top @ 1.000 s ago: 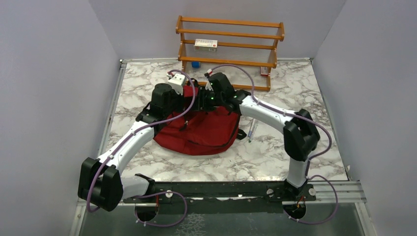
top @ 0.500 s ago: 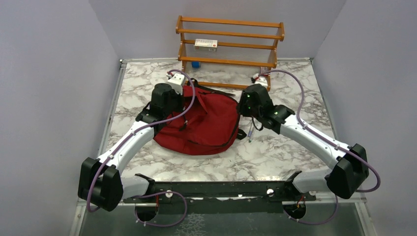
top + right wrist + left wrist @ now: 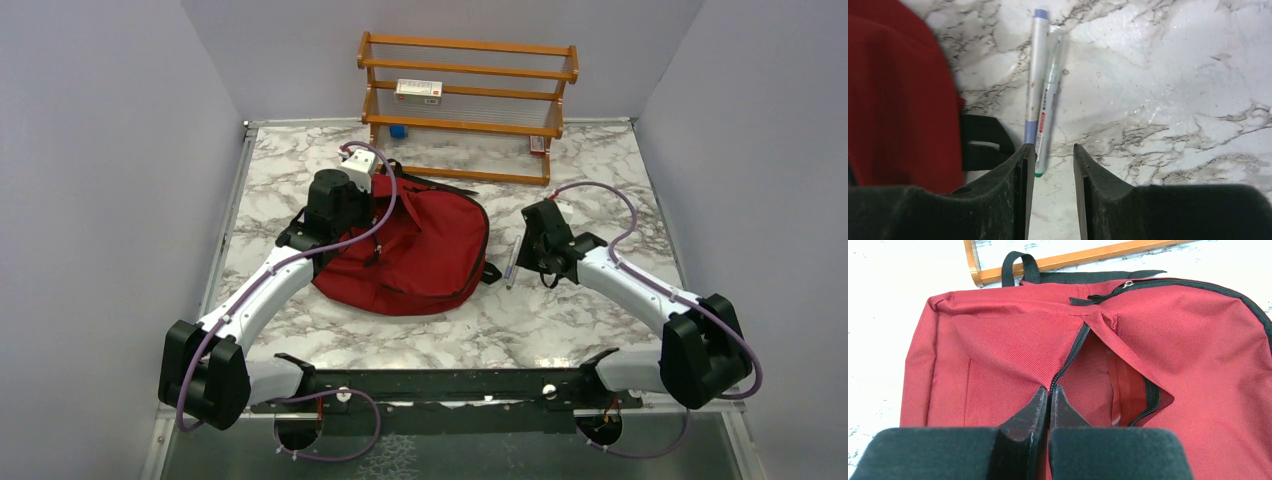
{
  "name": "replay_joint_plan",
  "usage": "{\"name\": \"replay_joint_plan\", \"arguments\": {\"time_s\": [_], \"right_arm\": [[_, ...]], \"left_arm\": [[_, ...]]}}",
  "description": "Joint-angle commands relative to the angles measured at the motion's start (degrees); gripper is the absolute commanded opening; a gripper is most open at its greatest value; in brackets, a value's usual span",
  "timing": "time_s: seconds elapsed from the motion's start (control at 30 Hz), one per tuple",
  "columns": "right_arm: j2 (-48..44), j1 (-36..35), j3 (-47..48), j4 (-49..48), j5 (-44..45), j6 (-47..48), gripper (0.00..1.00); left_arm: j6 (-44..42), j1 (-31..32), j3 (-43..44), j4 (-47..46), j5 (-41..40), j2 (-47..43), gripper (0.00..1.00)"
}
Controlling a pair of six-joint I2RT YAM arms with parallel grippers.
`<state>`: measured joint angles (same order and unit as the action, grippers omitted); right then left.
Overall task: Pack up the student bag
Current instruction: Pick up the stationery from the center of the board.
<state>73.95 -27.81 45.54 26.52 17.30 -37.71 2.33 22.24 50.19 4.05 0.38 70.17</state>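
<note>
On the marble table (image 3: 600, 150), the student bag (image 3: 430, 250) lies left of centre. The left gripper (image 3: 1049, 388) has its fingers clamped on the bag's zipper flap. The right gripper (image 3: 1052, 147) hangs with fingers parted over two pens (image 3: 1035, 75) just right of the bag.

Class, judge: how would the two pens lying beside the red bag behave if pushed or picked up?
The pens are round and slim on glossy marble, so a sideways push would probably roll them. They look rigid and light, and might slip from a grip unless squeezed squarely.
</note>
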Motion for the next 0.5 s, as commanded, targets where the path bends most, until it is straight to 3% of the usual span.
{"name": "replay_joint_plan", "arguments": {"time_s": [0.0,0.47], "right_arm": [[2.73,1.49,-1.38,-2.40,-4.08,-1.04,0.39],[7.64,2.06,-1.63,-5.18,-7.28,-0.43,0.39]], "left_arm": [[-0.22,-0.36,1.22,-1.77,-1.26,-1.07,0.00],[-0.39,-0.35,0.87,-1.59,-1.61,-1.76,0.00]]}}
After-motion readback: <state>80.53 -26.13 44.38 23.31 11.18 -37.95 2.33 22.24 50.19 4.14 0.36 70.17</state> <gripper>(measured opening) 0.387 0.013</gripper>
